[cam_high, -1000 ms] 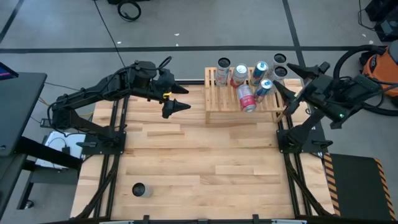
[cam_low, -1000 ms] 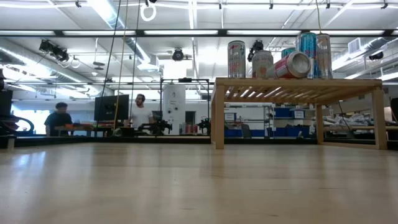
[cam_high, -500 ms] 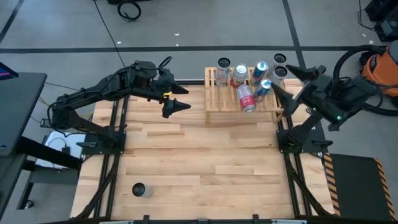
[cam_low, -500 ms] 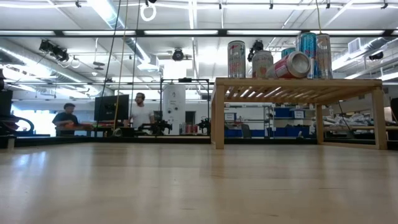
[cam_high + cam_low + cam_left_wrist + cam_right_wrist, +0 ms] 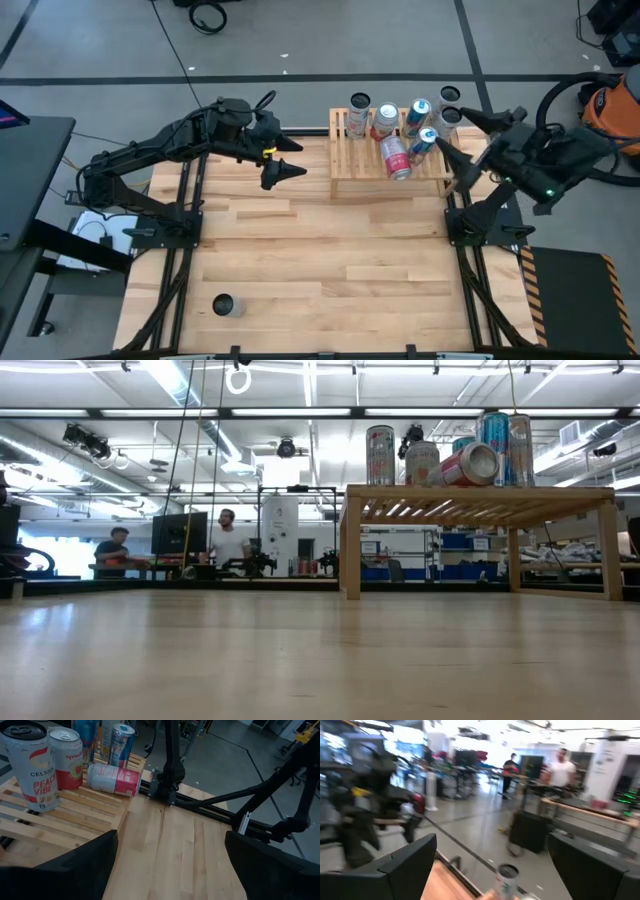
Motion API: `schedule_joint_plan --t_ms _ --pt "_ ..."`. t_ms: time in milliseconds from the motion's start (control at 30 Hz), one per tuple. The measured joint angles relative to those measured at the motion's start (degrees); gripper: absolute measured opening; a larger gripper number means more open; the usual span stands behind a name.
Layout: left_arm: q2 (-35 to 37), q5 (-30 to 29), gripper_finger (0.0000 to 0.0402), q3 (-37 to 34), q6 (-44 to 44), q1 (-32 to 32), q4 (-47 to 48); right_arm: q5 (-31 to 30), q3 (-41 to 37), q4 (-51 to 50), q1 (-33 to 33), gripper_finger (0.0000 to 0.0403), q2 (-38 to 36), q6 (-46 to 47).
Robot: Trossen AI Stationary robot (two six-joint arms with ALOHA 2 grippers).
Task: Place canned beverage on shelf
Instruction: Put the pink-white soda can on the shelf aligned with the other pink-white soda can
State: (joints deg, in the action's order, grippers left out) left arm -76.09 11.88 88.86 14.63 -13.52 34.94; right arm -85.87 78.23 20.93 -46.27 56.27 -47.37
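Cans (image 5: pixel 389 128) on the shelf (image 5: pixel 352 163) at the table's far edge — one pink can (image 5: pixel 396 158) lying on its side, right gripper (image 5: pixel 463 141) spread wide just beside the shelf, holding nothing, left gripper (image 5: pixel 291 158) open near the shelf's other end.

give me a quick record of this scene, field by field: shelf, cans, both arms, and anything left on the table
shelf: wooden rack at the table's far edge
cans on shelf: several upright; one pink can lying on its side
left gripper: hovering left of the shelf, jaws open, empty
right gripper: by the shelf's right end, jaws open, empty
loose can: alone, near the table's front left
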Motion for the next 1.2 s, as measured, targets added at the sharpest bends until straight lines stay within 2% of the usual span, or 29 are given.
schedule_joint_plan --t_ms 200,333,633,767,867,1000,1200 --pt "0.0 -0.02 0.0369 0.01 0.0 -0.02 0.0 10.93 0.07 -0.02 -4.44 0.039 -0.75 2.18" --pt "0.0 -0.02 0.0369 0.0 0.0 -0.02 0.0 21.71 0.07 -1.82 -6.18 0.039 -0.74 6.05" --pt "0.0 -0.02 0.0369 0.0 0.2 0.0 -0.36 50.01 0.07 -5.99 -5.68 0.039 0.03 9.92" --pt "0.0 -0.02 0.0369 0.0 0.22 -0.02 -0.48 67.11 0.07 -11.48 -5.68 0.039 -0.06 10.22" --pt "0.0 -0.02 0.0369 0.02 0.22 -0.02 -0.48 76.4 0.07 -17.3 -5.53 0.039 0.0 10.22" --pt "0.0 -0.02 0.0369 0.01 0.23 -0.02 -0.52 81.44 0.07 -23.54 -2.51 0.039 1.08 11.79" --pt "0.0 -0.02 0.0369 0.02 0.24 -0.02 -0.83 81.18 0.0 -24.07 7.13 0.039 5.72 16.84"
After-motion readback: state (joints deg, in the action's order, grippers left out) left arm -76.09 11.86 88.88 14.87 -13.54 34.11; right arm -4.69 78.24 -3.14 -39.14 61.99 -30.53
